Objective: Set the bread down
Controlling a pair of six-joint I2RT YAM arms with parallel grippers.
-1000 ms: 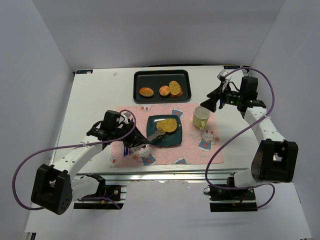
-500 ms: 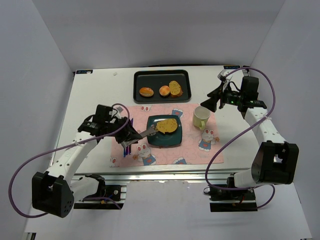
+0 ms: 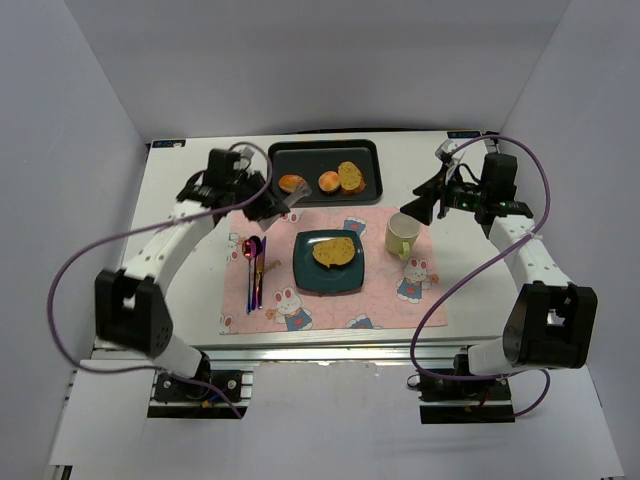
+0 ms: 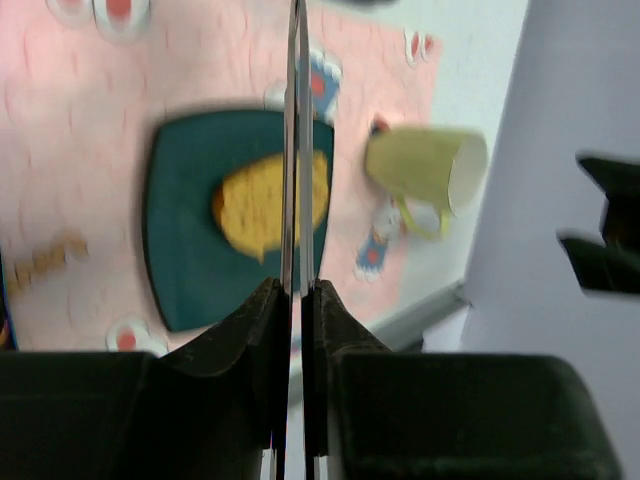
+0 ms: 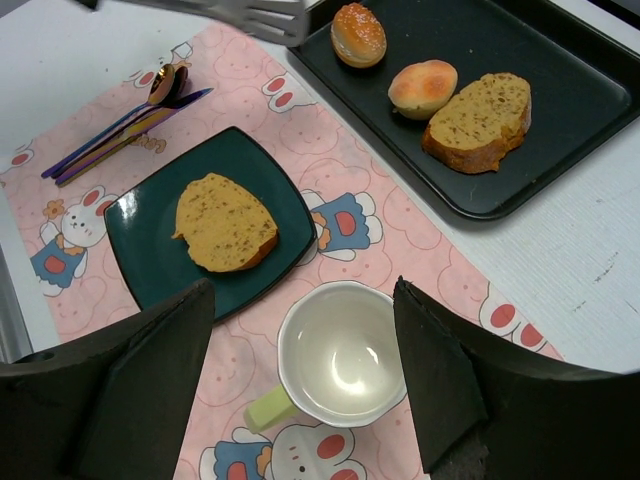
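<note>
A bread slice (image 3: 333,251) lies on the teal plate (image 3: 305,275) on the pink placemat; it also shows in the left wrist view (image 4: 255,205) and the right wrist view (image 5: 225,222). My left gripper (image 3: 262,203) (image 4: 293,290) is shut on thin metal tongs (image 4: 293,150), held above the mat's far left corner beside the black tray (image 3: 372,182). The tongs' tip (image 5: 250,15) is empty. My right gripper (image 3: 428,205) (image 5: 302,290) is open and empty, hovering above the green mug (image 5: 340,355).
The tray holds two round rolls (image 3: 293,184) (image 3: 329,181) and another bread slice (image 3: 350,176). The mug (image 3: 401,236) stands right of the plate. A spoon and cutlery (image 3: 253,270) lie on the mat left of the plate.
My left arm has swung with the tongs from the plate back towards the tray. The bread slice stays on the plate. The right arm has not moved.
</note>
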